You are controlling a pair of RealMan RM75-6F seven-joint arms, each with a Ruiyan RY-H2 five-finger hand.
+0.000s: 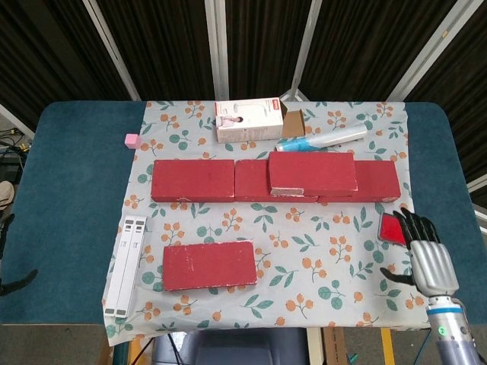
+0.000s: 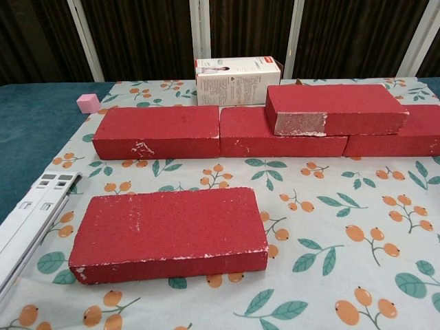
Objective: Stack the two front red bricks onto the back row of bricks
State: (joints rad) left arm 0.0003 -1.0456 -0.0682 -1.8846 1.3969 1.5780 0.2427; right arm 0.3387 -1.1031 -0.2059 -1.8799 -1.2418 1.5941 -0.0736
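A white carton (image 1: pixel 249 121) is lying on the floral cloth (image 1: pixel 304 251) covering the tabletop (image 1: pixel 68 190). A pink cube (image 1: pixel 132 140) is sitting just off the cloth's left edge, and white strips (image 1: pixel 125 265) are lying along its front-left side.

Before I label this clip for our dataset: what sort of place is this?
Probably a robot lab or test bench, not a building site. Red bricks lie on a floral cloth over a blue-topped table, dark curtains on metal frames stand behind, and a robot hand hovers at the table's edge.
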